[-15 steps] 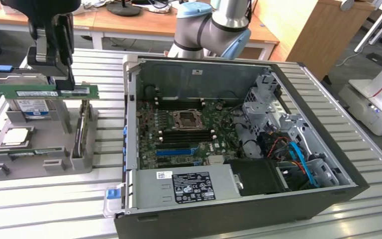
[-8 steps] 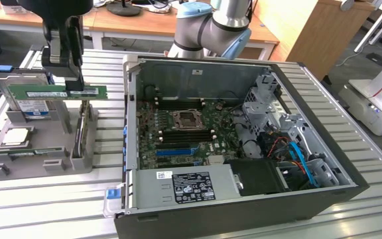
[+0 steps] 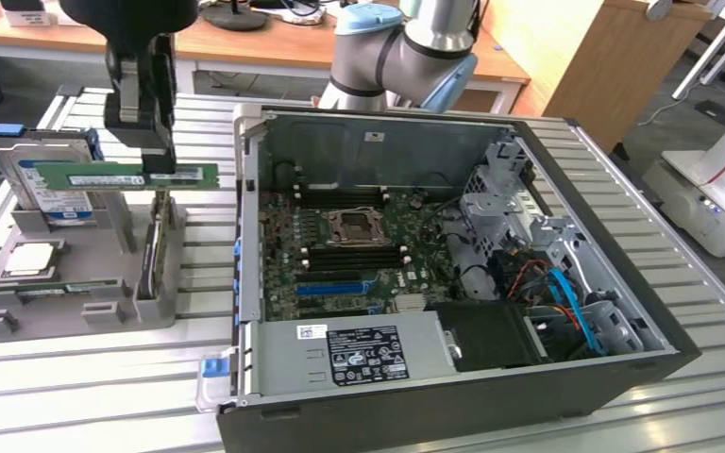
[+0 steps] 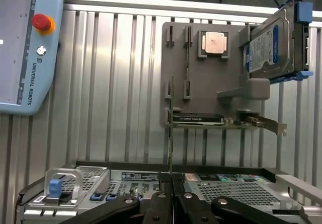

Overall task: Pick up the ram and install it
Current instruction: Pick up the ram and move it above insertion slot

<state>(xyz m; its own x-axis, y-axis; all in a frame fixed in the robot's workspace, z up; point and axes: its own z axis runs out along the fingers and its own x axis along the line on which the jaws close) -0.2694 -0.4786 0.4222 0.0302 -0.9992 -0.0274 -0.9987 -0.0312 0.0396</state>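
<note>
Gripper (image 3: 159, 166) pinched shut on the ram (image 3: 110, 176), gripping near the stick's end toward the exterior view's right. Ram held clear above the grey fixture tray (image 3: 35, 326), just in front of the hard drive (image 3: 45, 184). Long axis level, running across the exterior view; board on edge. Wrist view: ram (image 4: 171, 123) edge-on, a thin line straight out from between the fingers (image 4: 161, 204). Open case (image 3: 665, 349) and motherboard (image 3: 337, 274) lie to the exterior view's right, well apart from the ram.
</note>
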